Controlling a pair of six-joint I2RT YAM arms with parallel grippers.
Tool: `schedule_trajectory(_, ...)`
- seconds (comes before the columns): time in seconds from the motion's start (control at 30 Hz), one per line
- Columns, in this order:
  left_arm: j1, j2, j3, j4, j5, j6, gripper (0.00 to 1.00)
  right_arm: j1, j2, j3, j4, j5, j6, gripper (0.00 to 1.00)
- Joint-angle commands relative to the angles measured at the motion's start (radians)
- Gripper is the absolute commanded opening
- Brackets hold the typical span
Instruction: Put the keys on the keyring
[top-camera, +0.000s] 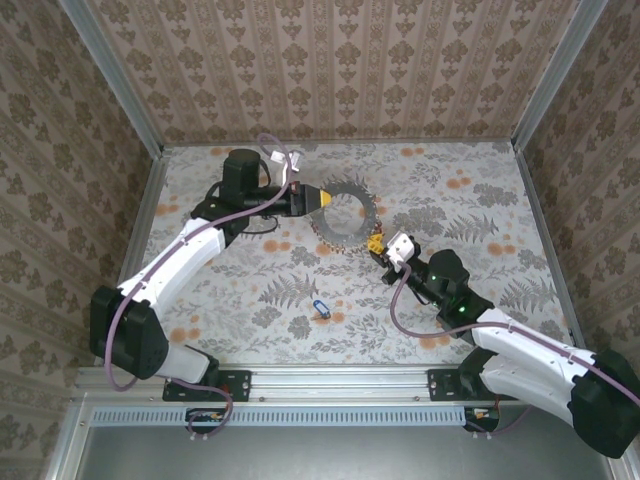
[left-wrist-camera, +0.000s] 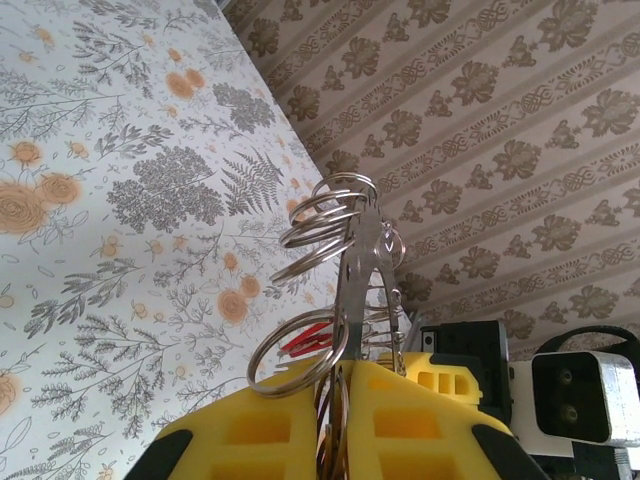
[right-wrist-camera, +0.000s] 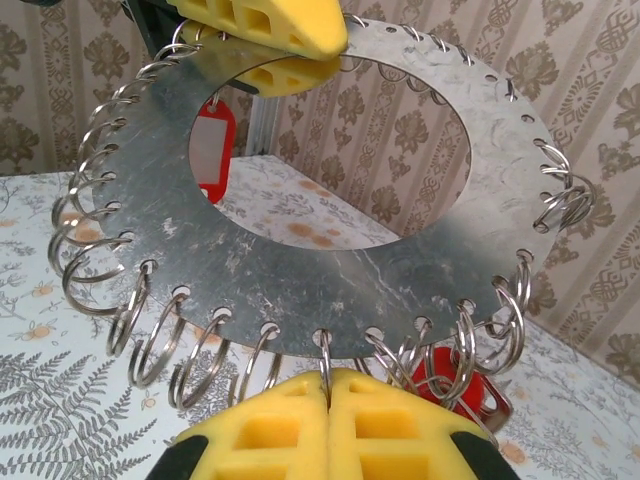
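Note:
The keyring (top-camera: 347, 213) is a flat grey metal ring with many split rings along its rim, held upright above the table. My left gripper (top-camera: 325, 197) is shut on its left edge; in the left wrist view the plate (left-wrist-camera: 355, 260) runs between the yellow pads of that gripper (left-wrist-camera: 342, 365). My right gripper (right-wrist-camera: 328, 380) is shut on one split ring at the keyring's (right-wrist-camera: 330, 270) lower rim. Two red-tagged keys (right-wrist-camera: 213, 145) (right-wrist-camera: 470, 385) hang from the ring. A blue-tagged key (top-camera: 320, 307) lies loose on the table, near the front.
The table (top-camera: 470, 200) has a floral cover and is walled on three sides by patterned panels (top-camera: 330, 60). A purple cable (top-camera: 275, 150) loops behind the left arm. Open floor lies to the right and front left.

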Motion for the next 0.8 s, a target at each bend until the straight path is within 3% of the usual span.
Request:
schedule_trajectory(0.0,0.009,-0.013,-0.024,0.026,0.000,-0.029,0.02,-0.009,-0.050,0.060,0.009,-0.044,-0.001,0.00)
schedule_trajectory(0.33,0.009,-0.002,-0.036,0.065,-0.009,-0.058,0.03,-0.008,-0.058,0.072,-0.021,-0.043,0.025,0.00)
schedule_trajectory(0.6,0.007,0.028,-0.040,0.020,-0.012,-0.051,0.23,-0.008,-0.052,0.090,-0.005,-0.041,0.025,0.00)
schedule_trajectory(0.77,-0.003,0.064,-0.038,0.020,-0.019,-0.048,0.26,-0.008,-0.058,0.090,-0.024,-0.023,0.028,0.00)
